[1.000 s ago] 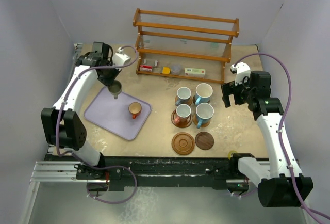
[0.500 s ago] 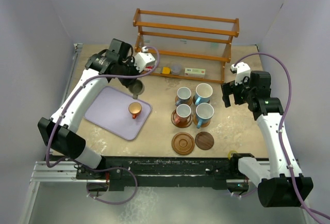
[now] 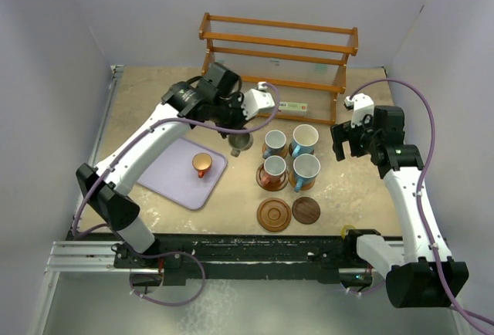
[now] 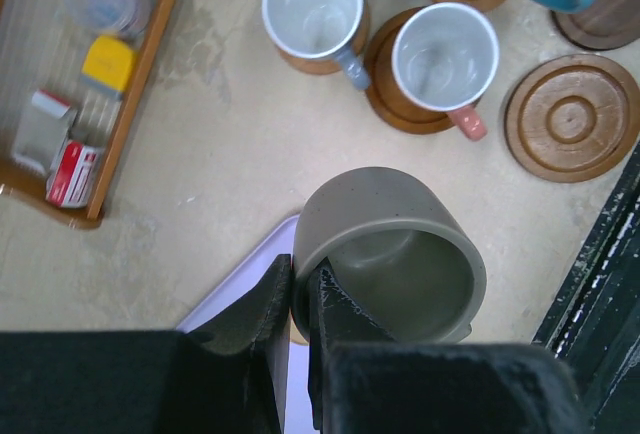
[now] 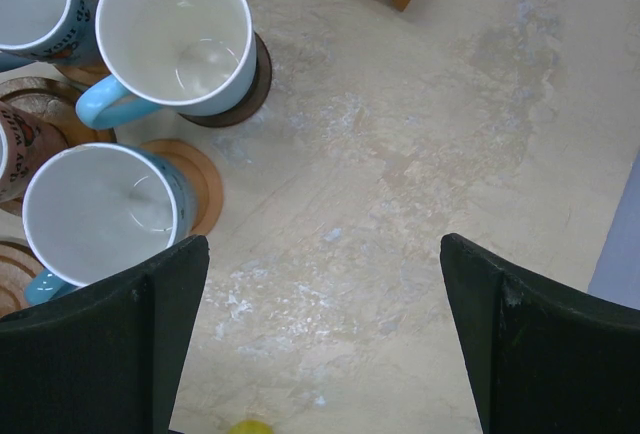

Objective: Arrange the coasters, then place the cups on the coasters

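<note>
Item: grey-green cup [image 4: 400,244]. Rigid ceramic, probably slick and breakable. My left hand [image 4: 300,289] pinches its rim wall; right hand [image 5: 320,254] spread, empty.

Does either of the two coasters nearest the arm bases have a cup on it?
No, the grooved coaster and the dark coaster both lie bare in the overhead view.

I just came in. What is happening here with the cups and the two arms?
The left fingers are shut on the rim of the grey-green cup, holding it in the air between the lavender tray and the grouped cups. Already four cups stand on coasters. A grooved coaster and a dark coaster lie bare nearer the front. One copper-orange cup sits on the tray. The right fingers hover open beside the group, holding nothing.
</note>
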